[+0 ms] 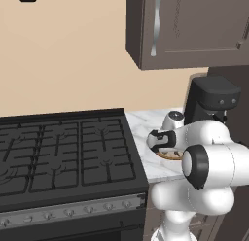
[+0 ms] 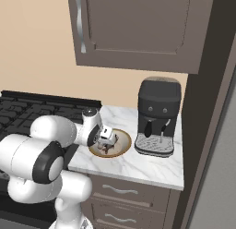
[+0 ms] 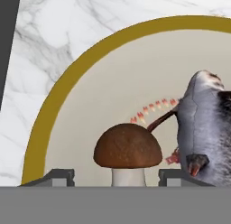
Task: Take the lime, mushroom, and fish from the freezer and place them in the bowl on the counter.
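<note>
Left base view: the white arm fills the lower right of the frame, bent over the counter (image 1: 146, 133). The gripper (image 1: 163, 146) hangs right of centre, just above the bowl (image 1: 170, 156), of which a thin tan arc of rim shows under the wrist. A black stove (image 1: 63, 152) takes the left half; a coffee machine (image 1: 211, 101) stands in the upper right, under a brown wall cabinet (image 1: 194, 26).

Right base view: arm rises from the lower left. Gripper (image 2: 107, 141) is at frame centre, tips down inside the bowl (image 2: 122, 149). A dark shape in the bowl is the fish (image 2: 110, 147), partly hidden. Coffee machine (image 2: 157, 117) just right of the bowl, not touching.

Hand view: the mushroom (image 3: 127, 151) lies on its side at bottom centre, brown cap, white stem, on the cream floor of the bowl (image 3: 58, 96). The two finger tips (image 3: 61, 177) sit either side of the stem with a clear gap; claw is parted, gripping nothing. The grey fish (image 3: 203, 133) lies at the right edge, near the mushroom.
</note>
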